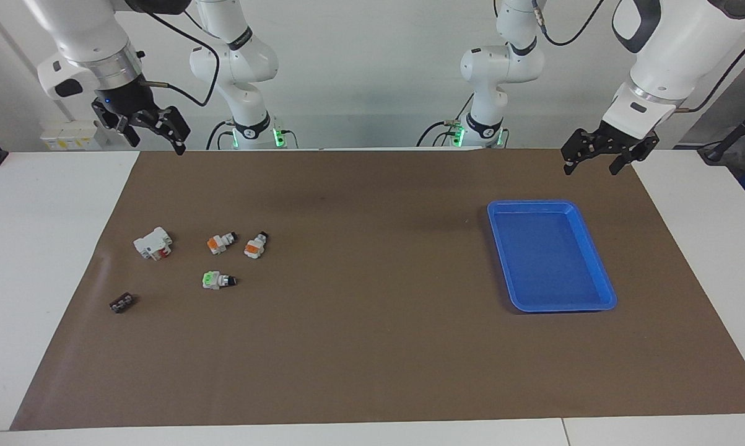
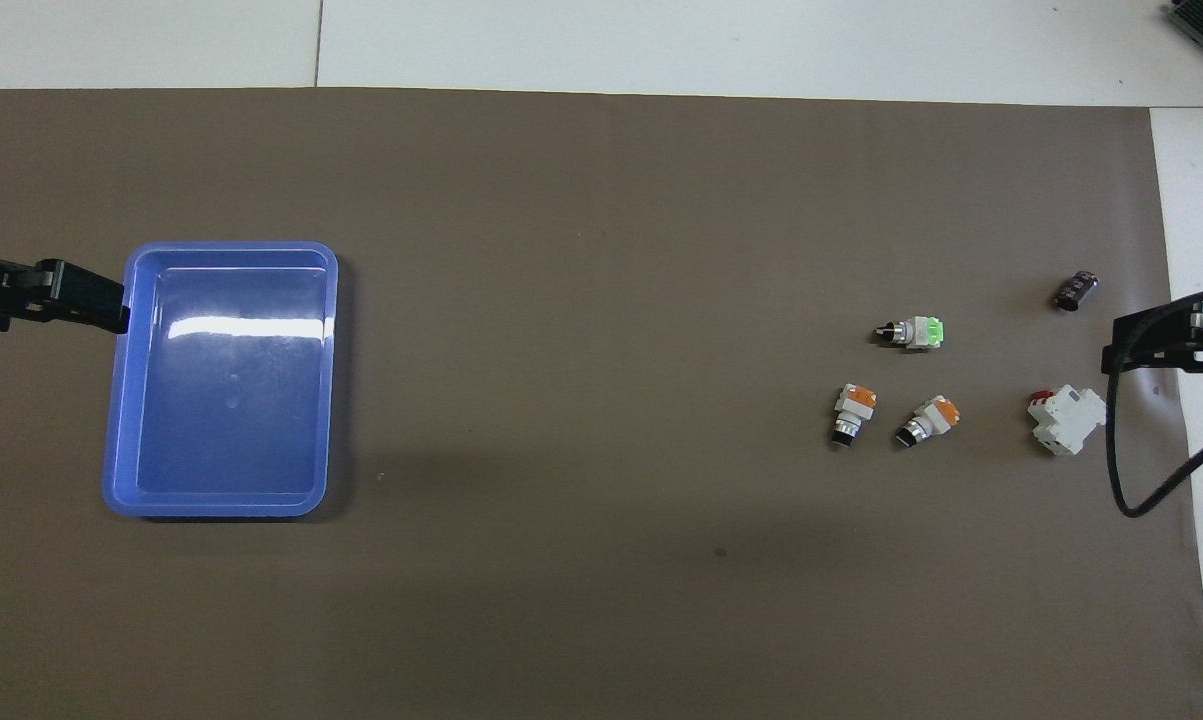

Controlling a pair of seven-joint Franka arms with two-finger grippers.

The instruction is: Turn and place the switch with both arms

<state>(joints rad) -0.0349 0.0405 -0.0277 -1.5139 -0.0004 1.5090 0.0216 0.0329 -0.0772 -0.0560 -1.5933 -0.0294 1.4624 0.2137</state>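
Both arms wait raised over the two ends of the brown mat. The right hand hangs over the mat's side edge at the right arm's end of the counter, its fingers spread and holding nothing. The left hand hangs near the mat's edge at the left arm's end, just beside the outer side of the blue tray, its fingers also spread and empty.

Nearest the robots, toward the right arm's end, lie two switches showing orange: one orange switch beside a second orange switch, apart from each other, each on its side with its black knob pointing roughly toward the robots. In the same row, closer to the counter's end, sits a boxy white part with red.

A little farther from the robots lies a switch showing green, knob toward the tray's end. Farthest out is a small dark cylinder.

The tray holds nothing and stands well apart from all the switches.

By my reading, the task has not begun: no switch is gripped, turned or moved to the tray. Everything remains: picking a switch, turning it between the two hands, and setting it down, probably in the tray.
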